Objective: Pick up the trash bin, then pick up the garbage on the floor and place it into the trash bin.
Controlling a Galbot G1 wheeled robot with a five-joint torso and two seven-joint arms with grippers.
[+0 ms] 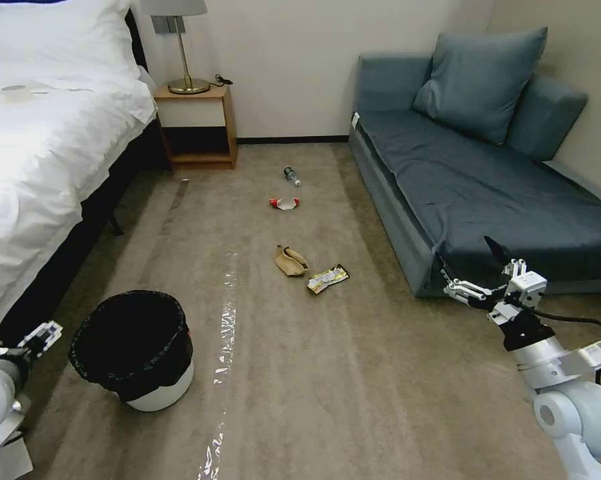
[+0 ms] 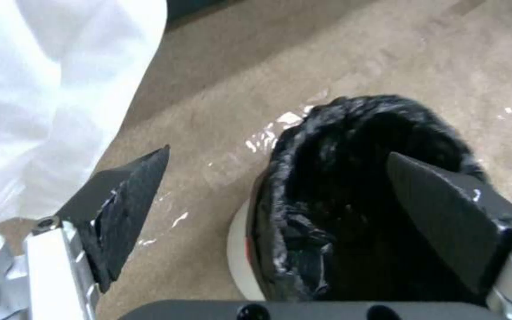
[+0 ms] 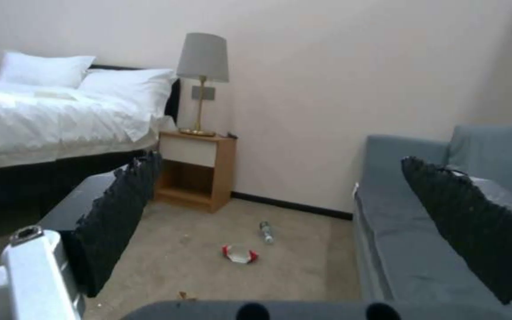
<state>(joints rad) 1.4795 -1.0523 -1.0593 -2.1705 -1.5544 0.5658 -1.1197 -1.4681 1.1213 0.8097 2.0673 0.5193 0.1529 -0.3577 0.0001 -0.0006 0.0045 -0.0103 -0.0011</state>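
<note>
Clearly the trash bin [image 1: 132, 351] stands upright on the carpet just beside the left claw [image 2: 274, 195], whose spread jaws straddle its near rim, while the right claw [image 1: 482, 275], also spread, hangs well apart.

Bedroom, hotel-like. A bed [image 1: 40, 140] made up with white linen and pillows [image 3: 42, 70] is seen at the left. A wooden nightstand [image 1: 197, 127] with a brass lamp [image 1: 180, 40] is set against the plain wall. A blue-grey sofa [image 1: 487, 180] with cushions is placed at the right. The floor between is covered in beige carpet [image 1: 300, 373], and a wall switch plate [image 3: 204, 93] is mounted behind the lamp.
</note>
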